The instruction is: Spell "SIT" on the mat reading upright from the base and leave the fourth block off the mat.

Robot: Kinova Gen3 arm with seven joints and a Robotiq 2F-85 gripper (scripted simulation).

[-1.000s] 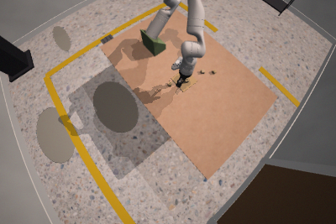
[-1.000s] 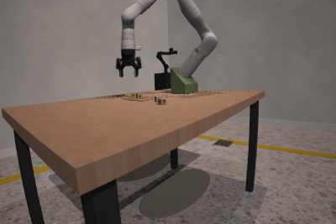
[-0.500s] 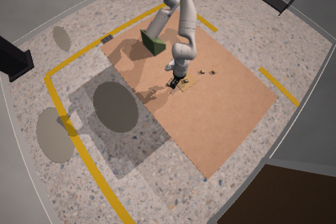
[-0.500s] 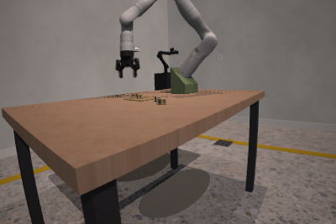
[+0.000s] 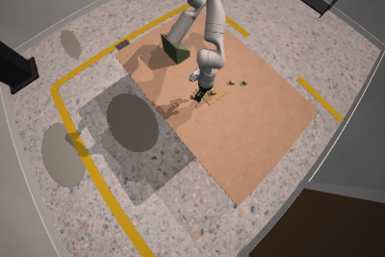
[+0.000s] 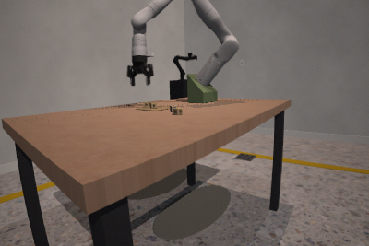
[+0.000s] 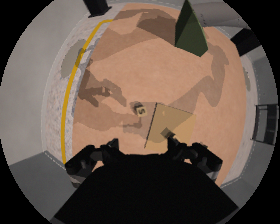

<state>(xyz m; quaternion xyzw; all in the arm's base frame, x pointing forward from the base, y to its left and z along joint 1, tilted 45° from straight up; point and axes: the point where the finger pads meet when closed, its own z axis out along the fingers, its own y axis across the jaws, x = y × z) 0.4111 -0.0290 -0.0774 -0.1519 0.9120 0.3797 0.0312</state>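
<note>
The gripper (image 6: 140, 80) hangs high above the table (image 6: 138, 145) with its fingers wide apart and nothing in them, likely so it can look down and pick a block. The mat (image 7: 168, 122) lies flat below it. One block (image 7: 139, 107) sits just off the mat's edge, and two blocks (image 5: 238, 82) wait nearby on the table.

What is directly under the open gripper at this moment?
The open gripper hangs high above the table, over the near-left edge of the tan mat. One small block lies beside that edge. The gripper's body hides whatever lies nearer the camera.
</note>
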